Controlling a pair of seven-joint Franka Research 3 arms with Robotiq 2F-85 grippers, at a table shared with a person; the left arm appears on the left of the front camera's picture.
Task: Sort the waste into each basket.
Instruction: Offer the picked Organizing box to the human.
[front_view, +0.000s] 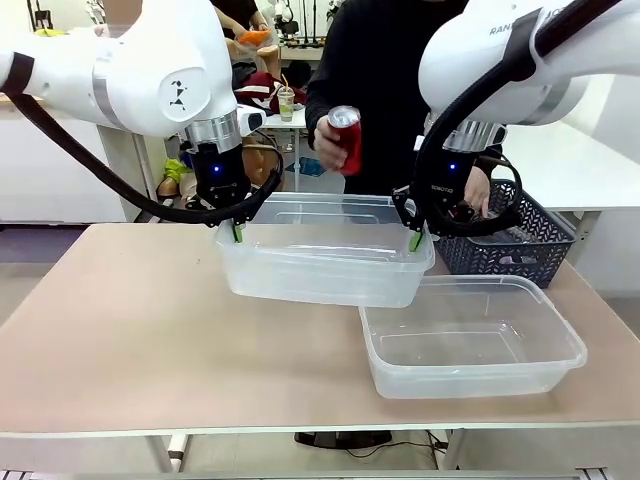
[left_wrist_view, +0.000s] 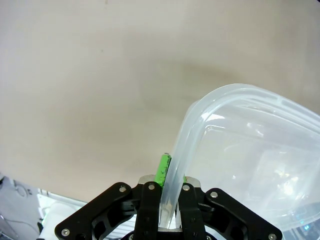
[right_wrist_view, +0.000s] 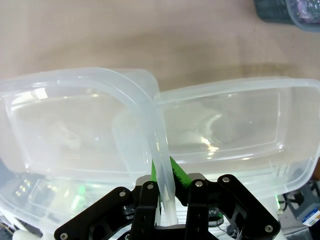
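Tub (front_view: 320, 265) hangs between us, left gripper (front_view: 238, 229) and right gripper (front_view: 414, 238) clamped on opposite rims; we keep it level, holding still together.

Tan table (front_view: 150, 340) fills the frame's lower half. Clear tub (front_view: 475, 345) sits lower right on it. Dark lattice basket (front_view: 520, 245) right of centre, at the far edge.

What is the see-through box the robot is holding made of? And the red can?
The lifted tub looks like thin clear plastic: see-through, glossy, with a rolled rim. The red can in the person's hand looks like painted metal, with a silvery top.
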